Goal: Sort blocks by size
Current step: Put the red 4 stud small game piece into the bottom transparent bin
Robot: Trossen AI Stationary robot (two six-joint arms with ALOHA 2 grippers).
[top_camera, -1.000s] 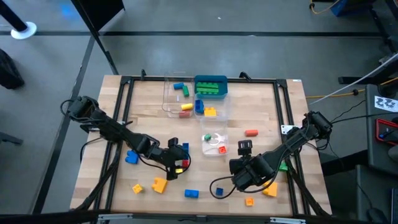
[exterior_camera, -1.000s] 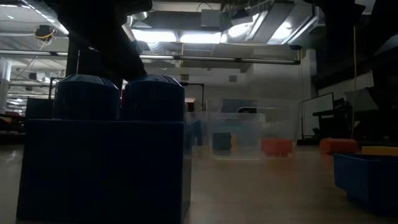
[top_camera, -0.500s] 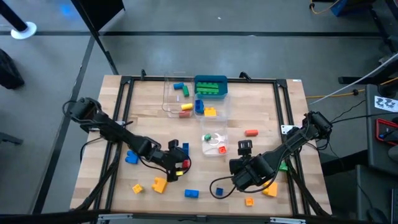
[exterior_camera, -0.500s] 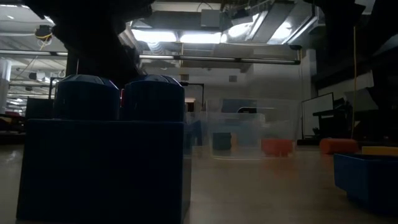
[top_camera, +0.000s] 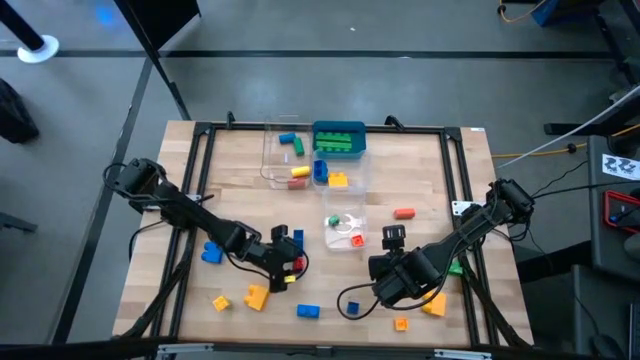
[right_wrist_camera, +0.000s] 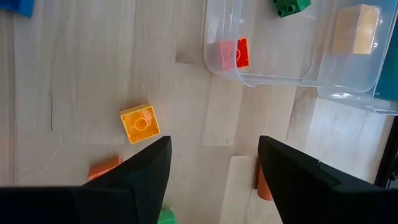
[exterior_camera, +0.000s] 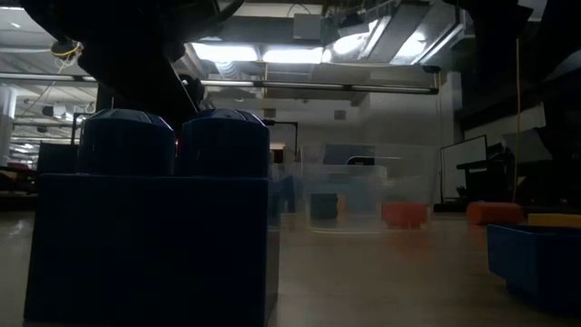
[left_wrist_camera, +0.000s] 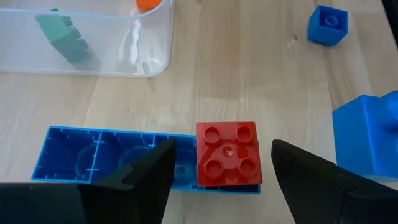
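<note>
Left tool [left_wrist_camera: 217,171], fingers spread apart and holding nothing, poised low over the wooden tabletop [top_camera: 240,200] with a square red four-stud plastic brick [left_wrist_camera: 228,153] lying between its fingertips; the red brick sits on one end of a long blue plastic bar [left_wrist_camera: 106,154] that lies hollow side up. Right tool [right_wrist_camera: 214,168], likewise open and empty, hovers over bare wood at the near right of the tabletop, with a small yellow-orange brick, hollow side up, just ahead of it. Remaining blocks lie scattered: a blue brick [top_camera: 211,252] and a yellow brick [top_camera: 256,296] near the left arm, a blue brick [top_camera: 308,311] by the front edge, an orange-red bar [top_camera: 404,213] right of centre. Clear plastic tubs [top_camera: 283,158] at the middle and rear hold further pieces, among them a green one and a red one in the small tub [right_wrist_camera: 261,43]. A teal-blue tray [top_camera: 339,139] stands at the rear edge. In the low view a large dark blue two-stud brick [exterior_camera: 150,227] fills the foreground.
</note>
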